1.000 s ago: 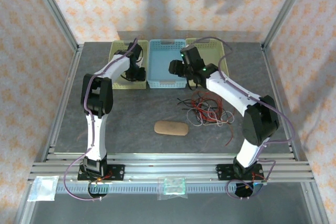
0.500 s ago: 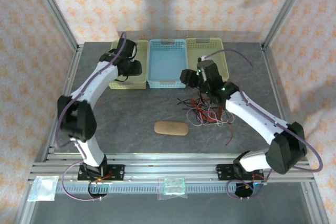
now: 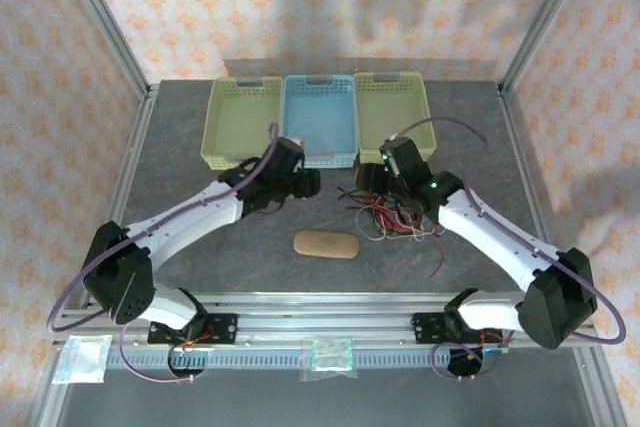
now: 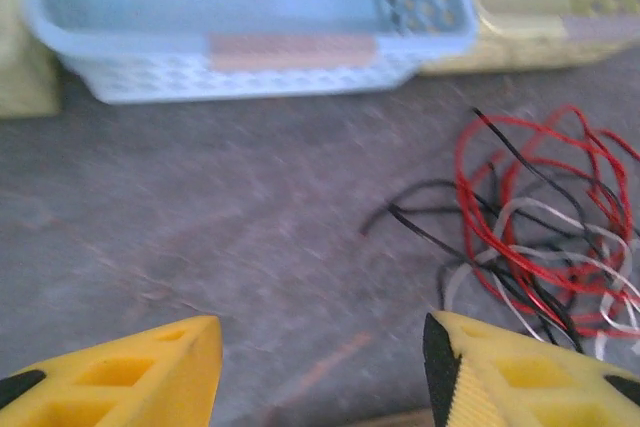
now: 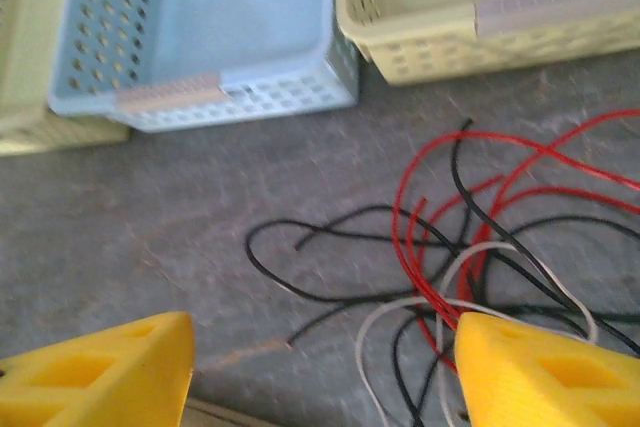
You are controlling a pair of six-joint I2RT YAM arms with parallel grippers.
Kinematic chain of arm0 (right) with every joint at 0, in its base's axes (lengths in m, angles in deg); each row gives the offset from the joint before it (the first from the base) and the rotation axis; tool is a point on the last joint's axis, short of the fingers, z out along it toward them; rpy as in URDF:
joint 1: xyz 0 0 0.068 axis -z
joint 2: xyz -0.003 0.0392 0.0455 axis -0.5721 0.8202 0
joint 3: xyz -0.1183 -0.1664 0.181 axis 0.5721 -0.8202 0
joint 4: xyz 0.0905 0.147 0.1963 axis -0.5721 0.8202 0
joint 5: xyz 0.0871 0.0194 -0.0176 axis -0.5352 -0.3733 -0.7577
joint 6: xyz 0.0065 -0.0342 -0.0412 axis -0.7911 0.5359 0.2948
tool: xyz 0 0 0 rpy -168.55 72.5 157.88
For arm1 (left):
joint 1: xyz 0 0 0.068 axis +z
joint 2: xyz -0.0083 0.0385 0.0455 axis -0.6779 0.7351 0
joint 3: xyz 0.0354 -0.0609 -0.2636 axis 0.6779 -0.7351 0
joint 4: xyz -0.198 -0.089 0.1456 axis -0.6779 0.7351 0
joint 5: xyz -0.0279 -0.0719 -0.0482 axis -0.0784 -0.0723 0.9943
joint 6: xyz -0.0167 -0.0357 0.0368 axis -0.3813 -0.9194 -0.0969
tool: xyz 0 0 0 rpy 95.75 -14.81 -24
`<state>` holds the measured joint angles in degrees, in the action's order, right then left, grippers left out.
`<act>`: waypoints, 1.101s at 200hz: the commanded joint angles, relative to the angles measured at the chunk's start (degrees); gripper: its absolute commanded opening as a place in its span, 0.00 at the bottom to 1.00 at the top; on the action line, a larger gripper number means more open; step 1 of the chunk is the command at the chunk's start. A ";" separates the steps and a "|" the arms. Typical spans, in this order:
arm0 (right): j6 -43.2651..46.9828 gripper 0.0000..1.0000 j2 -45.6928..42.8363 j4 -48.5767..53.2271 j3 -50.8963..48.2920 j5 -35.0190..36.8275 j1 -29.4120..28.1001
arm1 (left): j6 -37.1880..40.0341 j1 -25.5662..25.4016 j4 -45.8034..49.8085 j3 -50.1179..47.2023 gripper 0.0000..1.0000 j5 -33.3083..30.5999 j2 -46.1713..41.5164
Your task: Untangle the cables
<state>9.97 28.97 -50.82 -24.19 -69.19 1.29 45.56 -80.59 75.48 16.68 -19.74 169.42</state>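
Cables (image 3: 395,212): loose tangle of red, black and pale strands on the grey table (image 3: 170,172), right of centre, just in front of the blue basket (image 3: 320,119) and the right-hand yellow-green basket (image 3: 392,107). One red strand trails off toward the near right.
Tangle detail: in the right wrist view, black ends stray out to the left of the heap and red loops cross pale and black ones. The strands overlap too closely to trace singly.
Left gripper (image 3: 308,183): low over the table, left of the tangle, in front of the blue basket, touching no strand.
Left fingers (image 4: 130,382): yellow, spread wide, bare table between them. The tangle lies ahead and to the right of the gap.
Right gripper (image 3: 364,179): at the far left edge of the tangle, near the left gripper.
Right fingers (image 5: 540,367): yellow, spread wide, nothing clamped. Black and pale strands lie under the gap; whether they touch the fingers cannot be told.
Tan oval pad (image 3: 326,244): flat on the table on the near side of both grippers, left of the tangle and apart from it.
Left-hand yellow-green basket (image 3: 242,119): beside the blue one, at the far side of the table.
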 commanded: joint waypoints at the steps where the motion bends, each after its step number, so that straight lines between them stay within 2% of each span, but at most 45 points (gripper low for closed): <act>1: 0.15 0.60 -1.07 6.58 -0.46 -1.02 -0.41 | -7.30 -4.16 -8.29 -2.97 0.64 -3.43 -1.92; 11: -0.69 0.50 -0.97 7.68 -0.84 -1.17 -0.65 | -8.43 -5.81 -11.96 -4.87 0.66 -2.25 -2.21; 33: -1.71 0.41 -1.26 8.76 -2.48 -0.96 -1.27 | -10.86 -9.07 -20.33 -8.45 0.69 1.25 -2.02; 61: -2.60 0.36 -1.84 9.99 -4.50 -0.20 -1.53 | -12.20 -14.29 -24.87 -9.07 0.70 0.53 0.38; 81: -2.91 0.36 -1.85 10.76 -5.95 -0.28 -1.55 | -14.06 -16.26 -28.34 -9.91 0.70 0.21 2.11; 104: -3.34 0.34 -1.67 10.87 -7.54 -0.75 -1.58 | -16.82 -16.58 -33.42 -11.55 0.70 1.57 3.84; 174: -4.53 0.30 1.98 9.46 -9.45 -1.03 -1.31 | -19.03 -15.83 -31.15 -13.33 0.70 -3.99 1.89; 220: -4.58 0.30 2.97 8.18 -10.52 -3.29 -0.94 | -20.71 -14.22 -33.56 -16.85 0.70 -3.00 0.12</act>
<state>6.38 31.44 -41.68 -33.72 -71.57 0.07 26.39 -95.59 44.43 0.99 -21.38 171.13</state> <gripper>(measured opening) 0.298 0.699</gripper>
